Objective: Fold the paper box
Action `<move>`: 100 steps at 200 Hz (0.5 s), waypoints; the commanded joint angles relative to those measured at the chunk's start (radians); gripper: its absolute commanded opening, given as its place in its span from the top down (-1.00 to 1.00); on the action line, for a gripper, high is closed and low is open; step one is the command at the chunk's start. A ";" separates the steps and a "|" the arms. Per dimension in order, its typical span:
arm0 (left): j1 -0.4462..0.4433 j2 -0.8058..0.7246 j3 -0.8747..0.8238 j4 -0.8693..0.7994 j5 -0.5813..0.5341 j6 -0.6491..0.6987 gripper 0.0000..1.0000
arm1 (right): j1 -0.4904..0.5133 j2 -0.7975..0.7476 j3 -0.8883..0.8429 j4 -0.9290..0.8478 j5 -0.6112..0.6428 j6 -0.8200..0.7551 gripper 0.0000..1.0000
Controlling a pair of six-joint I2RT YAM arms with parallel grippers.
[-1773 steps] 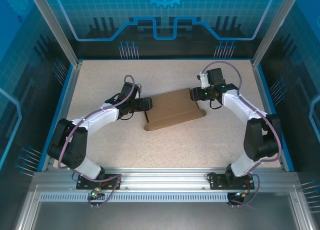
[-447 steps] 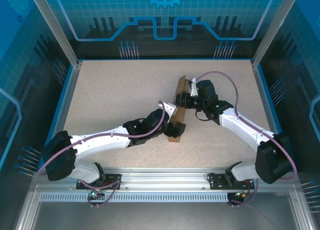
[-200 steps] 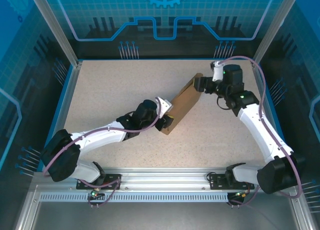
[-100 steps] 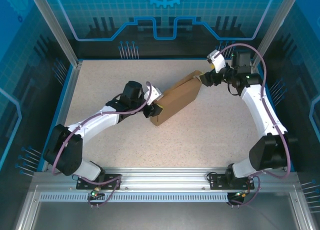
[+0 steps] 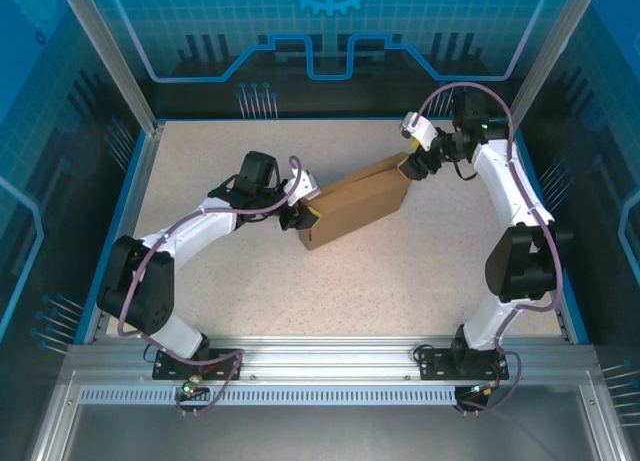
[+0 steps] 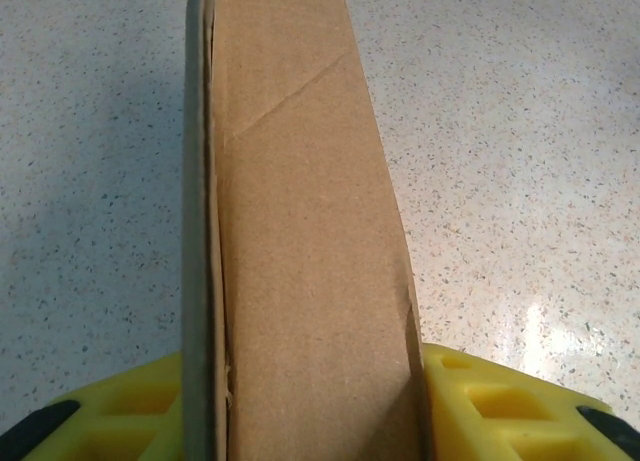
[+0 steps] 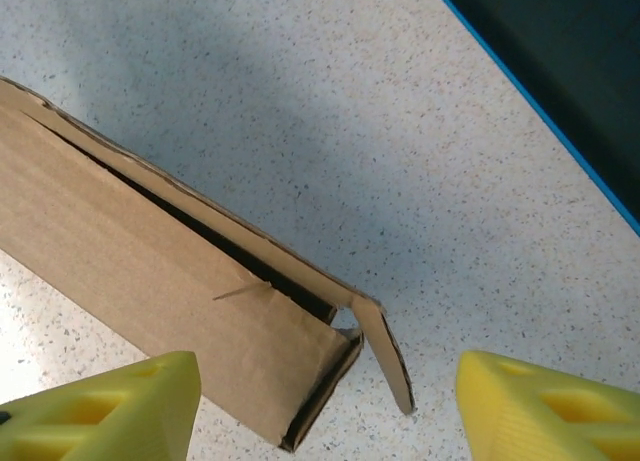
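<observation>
In the middle of the speckled table (image 5: 250, 311) lies the paper box (image 5: 355, 203), slanting up to the right. We think it is light, stiff and easy to dent. Our left gripper (image 5: 304, 218) squeezes its lower-left end; our right gripper (image 5: 412, 168) is wide open at the upper-right corner. The little loose flap (image 7: 385, 356) there looks best to pinch.

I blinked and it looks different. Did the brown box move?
Yes. The paper box swung round: its near end slid left and away from the front rail.
</observation>
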 commanded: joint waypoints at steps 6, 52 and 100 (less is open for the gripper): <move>0.007 0.020 0.055 -0.014 0.082 0.078 0.32 | -0.010 0.029 0.054 -0.079 0.026 -0.038 -0.27; 0.010 0.037 0.076 -0.033 0.078 0.086 0.31 | -0.012 0.083 0.099 -0.115 0.125 -0.059 -0.11; 0.014 0.039 0.072 -0.022 0.069 0.080 0.30 | -0.008 0.110 0.135 -0.130 0.094 -0.045 0.35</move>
